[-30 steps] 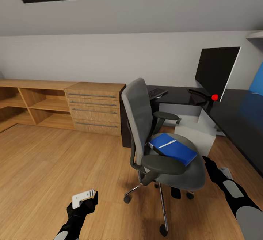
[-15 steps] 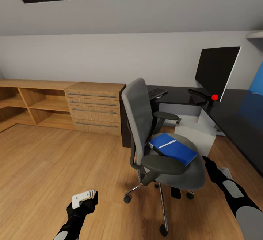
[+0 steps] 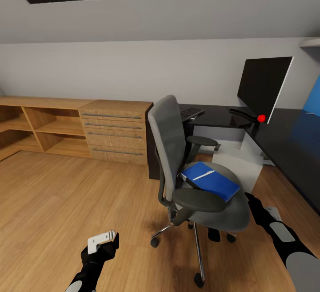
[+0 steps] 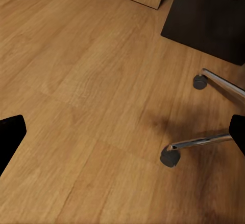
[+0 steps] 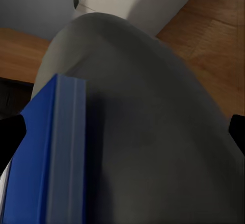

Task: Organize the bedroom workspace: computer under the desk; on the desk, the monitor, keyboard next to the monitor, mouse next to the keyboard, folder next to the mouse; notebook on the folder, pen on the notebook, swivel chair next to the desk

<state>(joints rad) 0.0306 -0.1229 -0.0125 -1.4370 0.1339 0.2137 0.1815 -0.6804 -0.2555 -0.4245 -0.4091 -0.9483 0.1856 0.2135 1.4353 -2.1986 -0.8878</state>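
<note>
The folder (image 3: 210, 180) is sitting flat on the seat of the swivel chair (image 3: 195, 167), with one slim white pen (image 3: 205, 175) lying across its blue cover. Compared with a second ago barely anything changed: the camera hasn't shifted, the chair and folder are where they were, and only the right arm has edged a little closer to the seat's right rim.

The right gripper (image 5: 122, 127) is spread wide, fingertips at opposite edges of its wrist view, with the folder's spine and the grey seat cushion between them, touching nothing. The left gripper (image 4: 122, 132) is also spread wide, hanging low over bare wood floor (image 3: 58, 194) near the chair's chrome legs and castors, holding nothing.

Count, near to far: one chair, one folder, one pen, then one pale computer (image 3: 242, 161) tower on the floor under the desk (image 3: 284, 141), just behind the chair. On the black desk top there's one keyboard (image 3: 191, 113) at the far left end and one monitor (image 3: 263, 85) with its red dot.

Beyond that, a light-wood dresser (image 3: 116, 131) with bar handles and open shelves (image 3: 40, 125) runs along a plain grey wall, under a sloped ceiling.
</note>
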